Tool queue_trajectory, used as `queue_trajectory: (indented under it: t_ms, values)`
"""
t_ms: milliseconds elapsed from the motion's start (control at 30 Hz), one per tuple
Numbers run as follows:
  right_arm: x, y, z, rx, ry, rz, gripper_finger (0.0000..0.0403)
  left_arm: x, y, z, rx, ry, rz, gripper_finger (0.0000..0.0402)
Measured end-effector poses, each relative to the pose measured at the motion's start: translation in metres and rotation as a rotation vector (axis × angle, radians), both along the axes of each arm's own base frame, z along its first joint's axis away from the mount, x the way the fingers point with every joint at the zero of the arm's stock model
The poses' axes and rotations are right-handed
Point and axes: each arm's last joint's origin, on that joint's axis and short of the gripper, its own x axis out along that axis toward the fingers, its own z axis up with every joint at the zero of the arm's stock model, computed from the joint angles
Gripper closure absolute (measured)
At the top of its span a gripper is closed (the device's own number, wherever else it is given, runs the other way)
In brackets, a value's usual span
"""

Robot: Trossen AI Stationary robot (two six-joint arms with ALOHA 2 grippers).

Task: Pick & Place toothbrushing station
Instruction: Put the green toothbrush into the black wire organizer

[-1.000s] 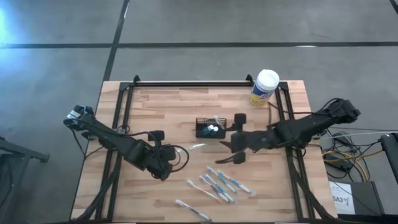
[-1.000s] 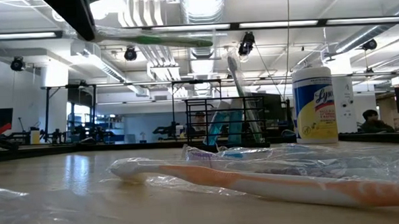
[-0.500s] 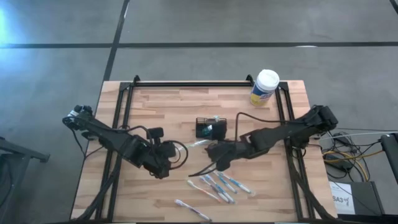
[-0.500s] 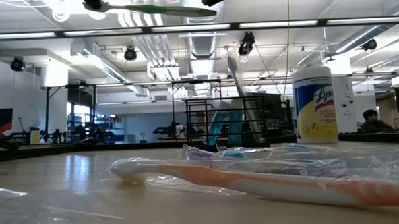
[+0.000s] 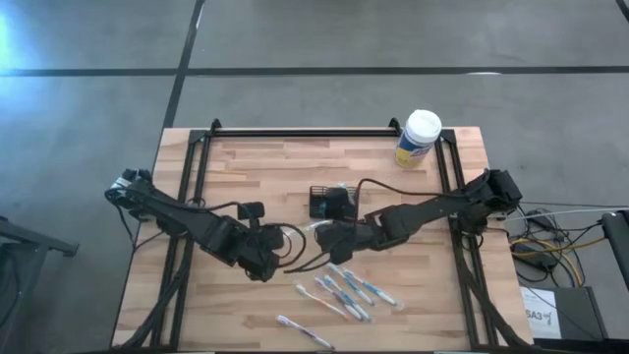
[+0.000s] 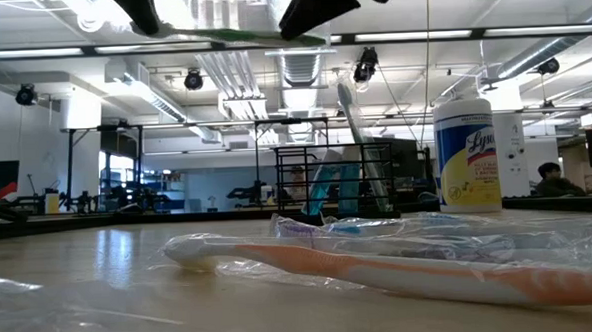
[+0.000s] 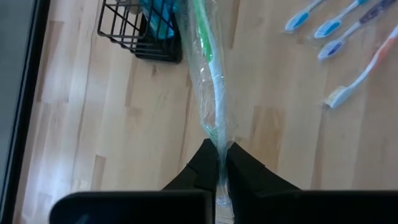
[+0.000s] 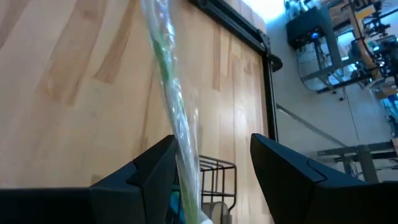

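I start on the side of the toothbrushing station (image 5: 328, 203) that is nearest the low camera. An orange toothbrush (image 6: 381, 268) in a clear wrapper lies flat on the worktop (image 5: 246, 167) there. It belongs to a little bunch of wrapped toothbrushes (image 5: 346, 288) lying side by side. One more wrapped toothbrush (image 5: 303, 332) lies alone, even farther from the station, by the worktop's near edge.

A bit closer to the station is my left gripper (image 7: 217, 163). Its fingers are pressed together on the end of a clear wrapper with a green toothbrush (image 7: 208, 68) inside. The wrapped brush is up in the air, off the wood, and it points toward the station. Its far end reaches over the station's near corner.

My right gripper (image 8: 211, 168) is just beside the station, on its near side, close to the left gripper. Its fingers are wide apart, and the wrapped green toothbrush runs between them, close to one finger (image 8: 155, 165). I cannot tell if that finger touches the wrapper.

The station stands upright on the worktop, near the middle. It is a small black wire caddy, and something blue sits inside it.

Beyond the station, well apart from it, a round canister (image 5: 419, 138) with a white lid and a yellow label stands by the far right corner.
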Motion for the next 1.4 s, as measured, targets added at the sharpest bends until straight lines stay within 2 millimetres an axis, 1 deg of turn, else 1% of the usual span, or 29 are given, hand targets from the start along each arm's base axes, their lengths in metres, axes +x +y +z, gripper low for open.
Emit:
queue_trajectory:
  t_ms: [167,333,433,533,733,800,1067,1133,1233,1400]
  values:
    - [0.003,-0.001,-0.005,0.052,0.024,0.050,0.0224,0.005,0.002,0.000,0.001,0.012,-0.010,0.0387]
    - [0.005,-0.001,-0.009,0.043,0.036,0.056,0.0242,0.007,0.003,0.008,-0.011,-0.012,-0.015,0.0387]
    - [0.005,0.000,-0.009,0.043,0.036,0.057,0.0260,0.007,0.003,0.010,-0.010,-0.016,-0.020,0.0387]
    - [0.006,0.000,-0.010,0.043,0.040,0.060,0.0291,0.008,0.004,0.009,-0.010,-0.014,-0.019,0.0387]
    - [0.005,0.000,-0.010,0.034,0.050,0.070,0.0366,0.009,0.007,0.008,-0.015,-0.003,-0.008,0.0387]
    - [0.005,0.000,-0.010,0.041,0.053,0.077,0.0381,0.009,0.008,0.008,-0.015,-0.003,-0.009,0.0387]
    - [0.006,-0.001,-0.011,0.082,0.052,0.084,0.0381,0.009,0.008,0.008,-0.016,0.001,-0.012,0.0387]
    - [0.006,-0.001,-0.011,0.084,0.053,0.083,0.0382,0.009,0.008,0.008,-0.014,0.000,-0.012,0.0382]
    - [0.005,-0.001,-0.013,0.084,0.059,0.084,0.0383,0.009,0.008,0.010,-0.018,-0.010,-0.010,0.0355]
    - [0.004,-0.001,-0.016,0.097,0.065,0.076,0.0383,0.009,0.004,0.023,-0.035,-0.051,-0.026,0.0299]
